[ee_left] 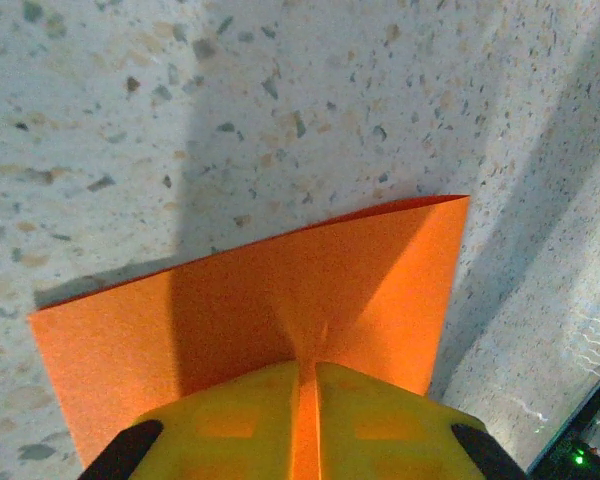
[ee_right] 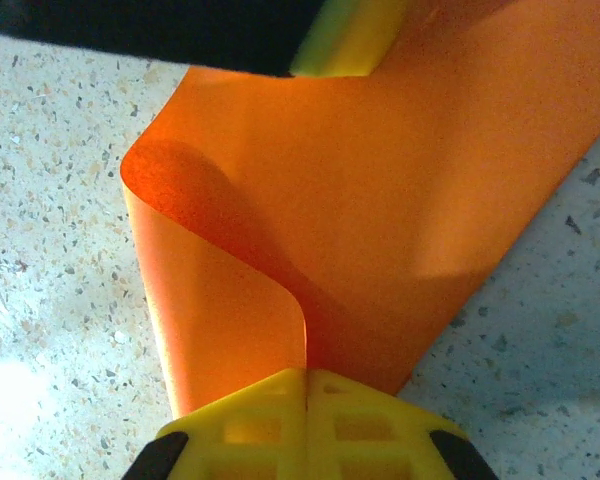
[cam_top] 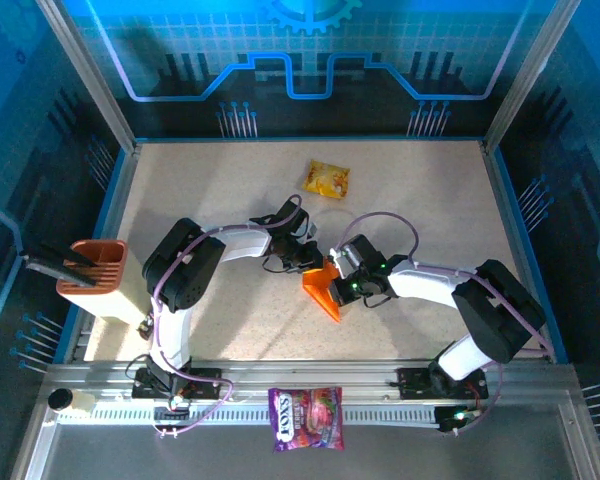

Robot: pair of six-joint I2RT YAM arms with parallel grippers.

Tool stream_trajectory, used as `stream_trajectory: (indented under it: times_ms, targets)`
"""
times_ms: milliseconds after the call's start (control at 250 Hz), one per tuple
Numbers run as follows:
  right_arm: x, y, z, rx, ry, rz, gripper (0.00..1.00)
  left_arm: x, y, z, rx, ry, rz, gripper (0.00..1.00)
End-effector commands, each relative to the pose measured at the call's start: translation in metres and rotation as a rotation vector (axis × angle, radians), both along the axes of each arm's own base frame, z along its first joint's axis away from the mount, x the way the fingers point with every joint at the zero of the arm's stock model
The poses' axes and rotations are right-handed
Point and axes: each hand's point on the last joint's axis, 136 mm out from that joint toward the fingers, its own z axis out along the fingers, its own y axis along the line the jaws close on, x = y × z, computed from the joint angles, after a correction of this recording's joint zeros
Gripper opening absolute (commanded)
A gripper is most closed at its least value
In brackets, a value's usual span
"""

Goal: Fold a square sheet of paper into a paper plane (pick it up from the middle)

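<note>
Pinched on the same orange paper, the jaws of the left gripper (cam_top: 310, 258) and the right gripper (cam_top: 338, 272) meet near the middle of the speckled table (cam_top: 210, 190) in the top view. The square sheet of paper (cam_top: 323, 292) hangs between them as a partly folded wedge, its point towards the near edge. A glossy yellow-orange snack packet (cam_top: 328, 180) lies flat further back, well apart from the arms. A purple printed bag (cam_top: 306, 418) lies on the rail in front of the bases. At the table's left edge stands a rust-coloured slotted holder (cam_top: 92, 265) with a dark object (cam_top: 50, 265) sticking out of it – what it is I cannot tell

From the left wrist, the left gripper (ee_left: 307, 375) has its yellow fingers (ee_left: 230, 420) pressed together on the sheet (ee_left: 280, 290), which spreads away above the table (ee_left: 180, 100) with a crease running from the grip

From the right wrist, the right gripper (ee_right: 306, 380) is likewise clamped on the sheet (ee_right: 400, 200) – the paper curls in a loop to the left
</note>
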Motion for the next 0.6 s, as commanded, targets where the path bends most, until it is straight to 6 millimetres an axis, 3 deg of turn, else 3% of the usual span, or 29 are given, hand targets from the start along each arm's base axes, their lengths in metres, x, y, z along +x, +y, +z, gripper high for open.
stream_trajectory:
  times_ms: [0, 595]
  targets:
    - [0.0011, -0.003, -0.0005, -0.013, 0.012, -0.009, 0.0, -0.014, 0.0092, -0.0164, 0.059, 0.052, -0.012, 0.14]
    - [-0.003, -0.0036, -0.0051, -0.022, 0.026, 0.003, 0.0, -0.0142, 0.0092, -0.0165, 0.06, 0.055, -0.014, 0.14]
